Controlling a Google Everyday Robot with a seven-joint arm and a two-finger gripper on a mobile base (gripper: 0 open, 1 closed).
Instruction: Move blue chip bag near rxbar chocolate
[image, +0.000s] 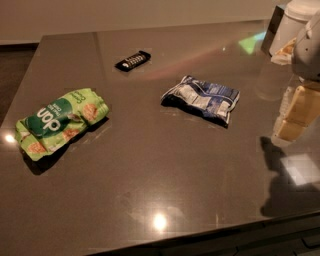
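Carrying surface: the dark glossy worktop (150, 175) bears all three packets. It looks slick, so a packet pushed instead of lifted would probably slide.
Green snack bag (60, 120): lies flat, well apart from the blue chip bag, on the side away from the arm. It is the biggest thing lying there and could be mistaken for the target.
Blue chip bag (202, 99): the task's own thing and the landmark here. It lies crumpled and flat near the middle of the worktop, touched by nothing.
Gripper (295, 117): hangs at the frame's edge beside the blue chip bag, apart from it, on the side opposite the green bag. It is spread wide open. It carries nothing.
White container (295, 20): stands behind the gripper, farther back than the blue chip bag, and is partly cut off.
Rxbar chocolate (133, 60): a slim black bar lying beyond the blue chip bag, toward the far edge and over to the green bag's side, clear of both bags.
Risk, grasp: wrinkled foil gives little to hold. A shallow pinch may catch only a fold, and the bag could slip free.
Risk, placement: the bar is small and light, so a bag brought in low could knock it away.
Risk, reach: the arm must cross over the bag towards the bar, which may hide the bar at set-down.
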